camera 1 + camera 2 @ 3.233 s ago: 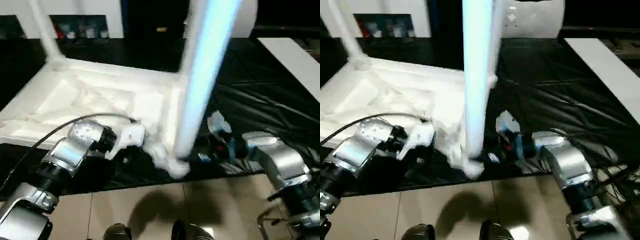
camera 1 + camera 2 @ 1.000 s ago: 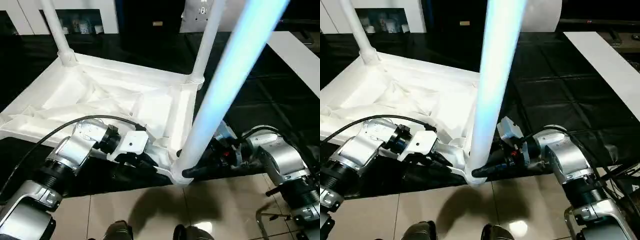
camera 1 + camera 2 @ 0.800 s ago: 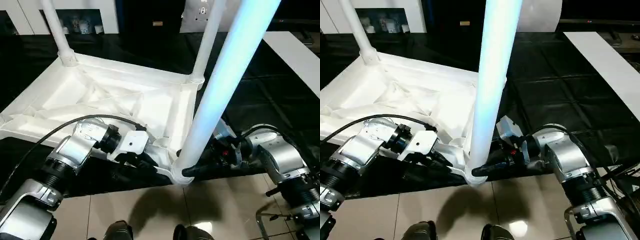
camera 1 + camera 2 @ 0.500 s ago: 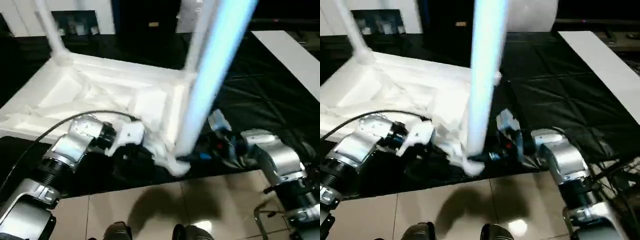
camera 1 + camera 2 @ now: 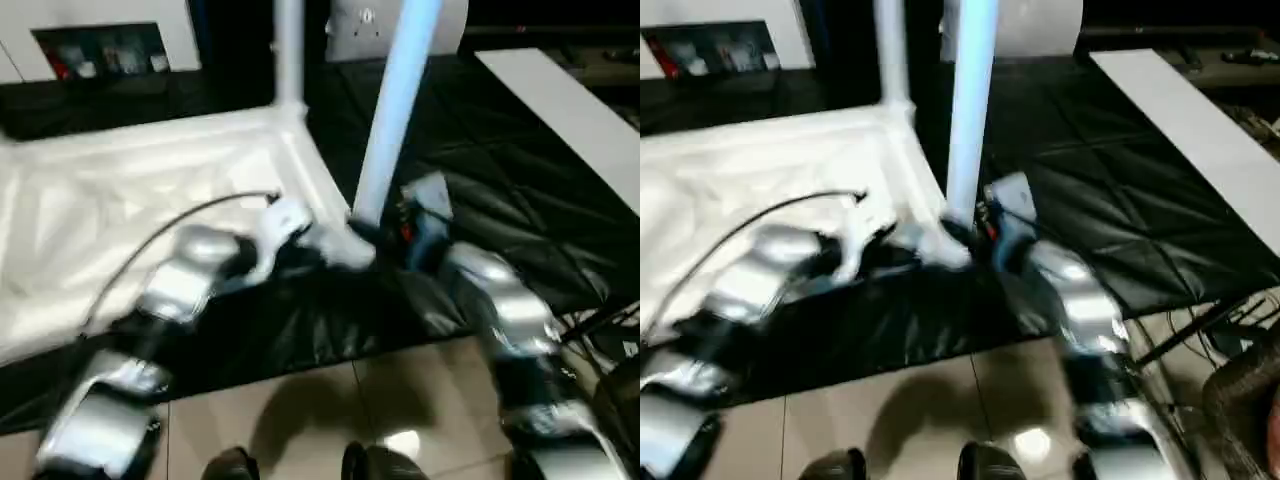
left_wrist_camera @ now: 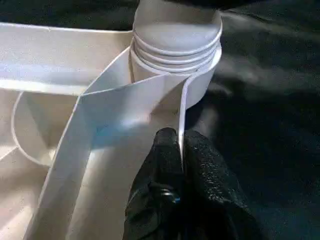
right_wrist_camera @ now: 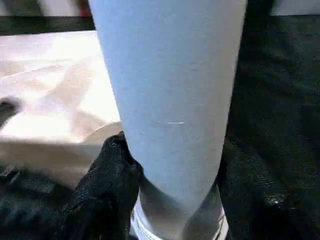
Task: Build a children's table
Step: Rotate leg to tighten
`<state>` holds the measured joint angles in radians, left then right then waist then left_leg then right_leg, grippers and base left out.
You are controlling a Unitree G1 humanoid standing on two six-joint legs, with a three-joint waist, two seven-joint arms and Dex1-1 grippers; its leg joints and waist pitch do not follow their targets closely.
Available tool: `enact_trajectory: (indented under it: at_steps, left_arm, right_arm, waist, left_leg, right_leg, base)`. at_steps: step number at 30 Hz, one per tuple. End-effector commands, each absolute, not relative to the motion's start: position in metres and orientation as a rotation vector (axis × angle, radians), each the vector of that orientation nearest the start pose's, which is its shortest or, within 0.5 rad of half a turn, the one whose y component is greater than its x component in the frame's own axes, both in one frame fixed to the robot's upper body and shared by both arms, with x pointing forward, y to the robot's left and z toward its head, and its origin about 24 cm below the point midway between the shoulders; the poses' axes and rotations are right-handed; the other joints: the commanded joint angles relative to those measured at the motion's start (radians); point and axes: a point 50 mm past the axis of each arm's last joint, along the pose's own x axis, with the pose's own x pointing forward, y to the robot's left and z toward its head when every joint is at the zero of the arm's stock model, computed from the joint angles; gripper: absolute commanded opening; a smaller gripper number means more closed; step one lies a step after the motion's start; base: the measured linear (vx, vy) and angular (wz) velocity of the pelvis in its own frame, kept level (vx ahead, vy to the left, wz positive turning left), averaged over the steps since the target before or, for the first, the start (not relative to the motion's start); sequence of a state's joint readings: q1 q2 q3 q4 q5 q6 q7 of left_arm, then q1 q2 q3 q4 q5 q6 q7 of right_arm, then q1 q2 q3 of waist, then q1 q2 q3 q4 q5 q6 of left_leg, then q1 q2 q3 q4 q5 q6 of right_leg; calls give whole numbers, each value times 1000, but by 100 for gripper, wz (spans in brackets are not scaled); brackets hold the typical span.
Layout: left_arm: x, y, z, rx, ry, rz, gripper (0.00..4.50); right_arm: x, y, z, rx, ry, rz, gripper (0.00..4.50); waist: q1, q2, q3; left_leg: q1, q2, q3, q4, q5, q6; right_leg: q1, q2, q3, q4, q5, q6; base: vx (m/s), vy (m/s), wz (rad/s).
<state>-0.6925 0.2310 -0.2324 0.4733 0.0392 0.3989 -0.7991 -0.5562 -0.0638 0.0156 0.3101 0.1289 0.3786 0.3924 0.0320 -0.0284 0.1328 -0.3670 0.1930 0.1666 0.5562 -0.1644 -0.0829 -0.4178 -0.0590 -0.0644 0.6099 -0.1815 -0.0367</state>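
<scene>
The children's table top (image 5: 120,200) lies upside down on a black mat, ribbed side up. One white leg (image 5: 390,120) stands in the near corner socket (image 6: 175,50), leaning slightly. A second leg (image 5: 288,50) stands upright at the far corner. My left gripper (image 6: 180,145) is shut on the thin rim wall of the top, right beside that socket. My right gripper (image 7: 175,150) is shut on the near leg's lower end just above the socket, with one black finger (image 7: 110,185) on each side.
The black padded mat (image 5: 480,180) ends at a tiled floor (image 5: 330,410) close to me, where my feet (image 5: 230,465) show. A white board (image 5: 560,110) lies at the far right. A white cabinet (image 5: 100,45) stands behind. Cables (image 5: 1230,380) hang at the right.
The camera has swung, and the table top has moved away from the mat's near edge. The near leg stands more upright in its socket than a second ago. Both grips are unchanged.
</scene>
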Motion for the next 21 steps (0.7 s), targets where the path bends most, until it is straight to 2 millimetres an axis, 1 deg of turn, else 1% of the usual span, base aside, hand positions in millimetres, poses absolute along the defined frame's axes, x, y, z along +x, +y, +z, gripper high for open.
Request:
enact_trajectory:
  at_steps: [1, 2, 3, 4, 5, 7, 9, 10, 11, 12, 13, 14, 15, 16, 17, 18, 19, 20, 21]
  left_arm:
    - [354, 77, 95, 304, 302, -832, 0]
    - [353, 76, 95, 307, 302, -834, 0]
    - [353, 75, 95, 310, 304, -838, 0]
    - [352, 75, 95, 319, 304, -840, 0]
    - [351, 76, 95, 324, 304, -841, 0]
    - [351, 77, 94, 333, 306, -835, 0]
    - [350, 85, 92, 365, 303, -849, 0]
    - [349, 88, 91, 373, 305, -855, 0]
    - [349, 90, 91, 385, 294, -872, 0]
    - [347, 92, 91, 397, 283, -897, 0]
    - [345, 95, 89, 405, 284, -921, 0]
    - [343, 97, 89, 422, 275, -954, 0]
    - [343, 97, 89, 422, 275, -954, 0]
    - [338, 104, 86, 448, 270, -1029, 0]
    - [332, 109, 85, 465, 261, -1103, 0]
    - [332, 109, 85, 465, 261, -1104, 0]
    - [328, 111, 85, 474, 256, -1149, 0]
    - [325, 114, 83, 490, 269, -1187, 0]
    - [321, 119, 81, 519, 281, -1241, 0]
  right_arm:
    - [334, -59, 77, 113, 235, 557, 231]
    - [335, -58, 78, 119, 231, 543, 251]
    - [335, -57, 79, 120, 231, 536, 264]
    - [335, -56, 80, 123, 223, 538, 264]
    - [335, -56, 81, 125, 217, 542, 264]
    - [335, -58, 82, 121, 212, 542, 301]
    - [334, -69, 84, 95, 169, 574, 312]
    - [333, -73, 85, 40, 146, 609, 312]
    - [329, -77, 85, -9, 129, 657, 323]
    - [327, -83, 84, -26, 126, 680, 338]
    - [327, -92, 83, -30, 119, 672, 356]
    - [326, -101, 83, -23, 104, 681, 356]
    - [326, -101, 83, -23, 104, 681, 357]
    - [325, -119, 87, -29, 75, 714, 370]
    - [324, -130, 90, -37, 58, 756, 370]
    - [324, -130, 90, -38, 58, 756, 388]
    - [324, -135, 92, -44, 50, 781, 399]
    - [322, -139, 95, -55, 41, 835, 399]
    - [318, -142, 97, -69, 40, 909, 399]
  waist:
    - [6, -1, -67]
    - [7, 4, -68]
    - [7, 3, -68]
    - [7, 6, -68]
    - [5, 4, -67]
    - [6, 5, -67]
    - [6, 6, -67]
    - [9, 5, -69]
    - [9, 4, -69]
    - [8, 4, -70]
    - [8, 2, -71]
    - [5, 1, -71]
    - [6, 0, -71]
    - [5, 3, -72]
    - [6, 2, -71]
    - [6, 2, -70]
    - [6, 4, -67]
    - [6, 4, -67]
    - [8, 7, -66]
  left_leg:
    - [4, 24, -2, -51, -126, 42]
    - [4, 24, -2, -51, -125, 41]
    - [5, 24, -2, -51, -125, 42]
    - [3, 24, -3, -53, -126, 44]
    - [3, 24, -3, -53, -136, 48]
    - [3, 23, -3, -53, -137, 50]
    - [3, 24, -3, -52, -148, 51]
    - [1, 25, -4, -51, -139, 55]
    - [-2, 23, -4, -50, -125, 62]
    - [-2, 23, -4, -49, -117, 65]
    - [-6, 23, -4, -48, -100, 77]
    - [-9, 22, -4, -48, -94, 80]
    - [-9, 20, -4, -47, -97, 83]
    - [-5, 21, -3, -46, -100, 88]
    - [-8, 22, -2, -44, -106, 94]
    - [-5, 23, -2, -45, -115, 99]
    - [-3, 24, 0, -45, -116, 100]
    - [-3, 24, 0, -45, -116, 100]
    - [0, 27, 1, -46, -123, 102]
  right_leg:
    - [57, -75, 56, -84, -239, -171]
    - [58, -75, 56, -84, -234, -171]
    - [58, -74, 56, -84, -224, -170]
    - [59, -72, 55, -82, -202, -172]
    - [60, -72, 55, -82, -195, -171]
    - [61, -73, 56, -82, -188, -171]
    - [62, -74, 57, -83, -193, -171]
    - [65, -74, 56, -81, -173, -170]
    - [67, -72, 56, -78, -141, -173]
    - [68, -71, 56, -76, -125, -174]
    - [72, -71, 56, -73, -89, -181]
    - [74, -71, 55, -72, -82, -185]
    - [75, -72, 54, -74, -88, -185]
    - [73, -73, 56, -74, -94, -193]
    - [75, -74, 56, -76, -103, -195]
    - [75, -73, 56, -77, -113, -197]
    - [69, -72, 56, -78, -136, -199]
    - [69, -72, 56, -78, -136, -199]
    - [67, -74, 56, -79, -150, -204]
  base:
    - [0, 0, 0]
    - [0, 0, 0]
    - [0, 0, 0]
    - [0, 0, 0]
    - [0, 0, 0]
    - [0, 0, 0]
    - [0, 0, 0]
    - [0, 0, 0]
    - [0, 0, 0]
    - [0, 0, 0]
    - [0, 0, 0]
    - [0, 0, 0]
    - [0, 0, 0]
    - [0, 0, 0]
    - [0, 0, 0]
    - [0, 0, 0]
    - [0, 0, 0]
    - [0, 0, 0]
    - [0, 0, 0]
